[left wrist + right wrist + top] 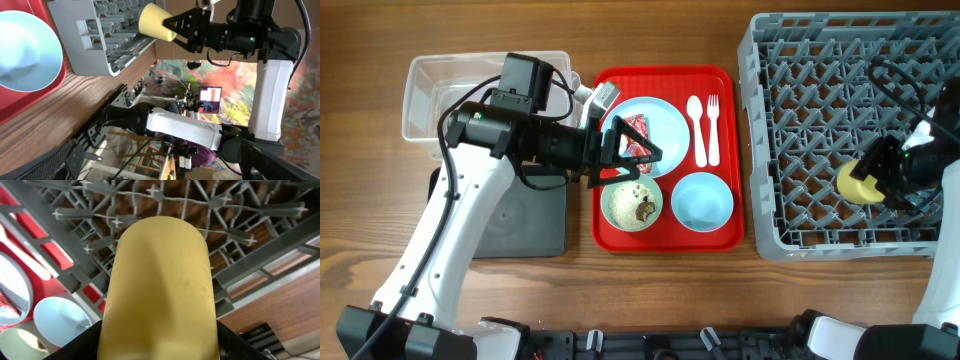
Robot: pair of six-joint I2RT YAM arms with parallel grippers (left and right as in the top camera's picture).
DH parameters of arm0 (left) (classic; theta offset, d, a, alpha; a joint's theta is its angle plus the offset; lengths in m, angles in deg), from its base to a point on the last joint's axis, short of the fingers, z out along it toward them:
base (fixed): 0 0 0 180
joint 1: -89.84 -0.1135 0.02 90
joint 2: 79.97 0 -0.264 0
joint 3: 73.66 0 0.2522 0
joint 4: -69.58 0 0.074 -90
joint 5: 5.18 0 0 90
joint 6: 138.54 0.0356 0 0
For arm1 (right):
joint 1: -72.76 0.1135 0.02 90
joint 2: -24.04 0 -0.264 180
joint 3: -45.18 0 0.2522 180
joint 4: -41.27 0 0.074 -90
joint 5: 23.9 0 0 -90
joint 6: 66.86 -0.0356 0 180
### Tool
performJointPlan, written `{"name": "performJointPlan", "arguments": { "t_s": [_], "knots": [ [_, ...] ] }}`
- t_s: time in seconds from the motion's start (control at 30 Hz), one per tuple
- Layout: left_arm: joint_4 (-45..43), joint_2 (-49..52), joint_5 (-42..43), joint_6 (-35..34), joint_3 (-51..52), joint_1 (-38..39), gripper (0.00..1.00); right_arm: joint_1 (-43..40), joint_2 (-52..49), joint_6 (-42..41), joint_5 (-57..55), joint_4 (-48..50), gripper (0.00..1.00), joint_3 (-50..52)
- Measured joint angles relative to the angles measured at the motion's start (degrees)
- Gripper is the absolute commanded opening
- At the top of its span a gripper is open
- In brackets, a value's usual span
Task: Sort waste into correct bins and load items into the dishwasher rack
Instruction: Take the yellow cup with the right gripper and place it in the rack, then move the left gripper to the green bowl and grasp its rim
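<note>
The right pincer (876, 182) is clamped on the cup (856, 183). It grips the cup by its small end, so the wide end points away. The cup is over the rack (800, 90), by the right edge of the worktop, close to the pegs. I cannot tell if it touches them. I think it is held this way so it can go down between the pegs and stay put.

The left pincer (642, 163) is wide apart and holds nothing. It hangs over the red tray (612, 236) in the middle of the worktop, high above the wrapper (632, 135) on the plate (665, 120). Jaws that wide look ready to pick up the wrapper, I think.

Also on the red tray are the bowl (610, 212) with rice (622, 205), the saucer (702, 200), the spoon (697, 125) and the fork (713, 125). The tub (430, 90) and the black tray (535, 225) wait by the left edge for the waste.
</note>
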Motion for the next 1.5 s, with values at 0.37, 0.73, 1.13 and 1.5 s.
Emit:
{"name": "performJointPlan", "arguments": {
  "t_s": [0.37, 0.73, 1.13, 1.5],
  "knots": [
    [1.3, 0.0, 0.0, 0.0, 0.0, 0.0, 1.00, 0.4, -5.0, -0.3, -2.2, 2.7, 0.56, 0.0],
    [1.3, 0.0, 0.0, 0.1, 0.0, 0.0, 1.00, 0.0, -12.8, -1.7, -2.6, 2.4, 0.88, 0.0],
    [1.3, -0.1, -4.1, 1.3, 0.0, 0.0, 0.98, 3.3, 3.7, 7.3, 12.5, 5.0, 0.91, 0.3],
    [4.1, -4.6, -34.6, -4.2, 0.0, 10.4, 0.95, 12.2, 39.3, 4.2, 22.3, 8.2, 0.89, -0.7]
  ]
}}
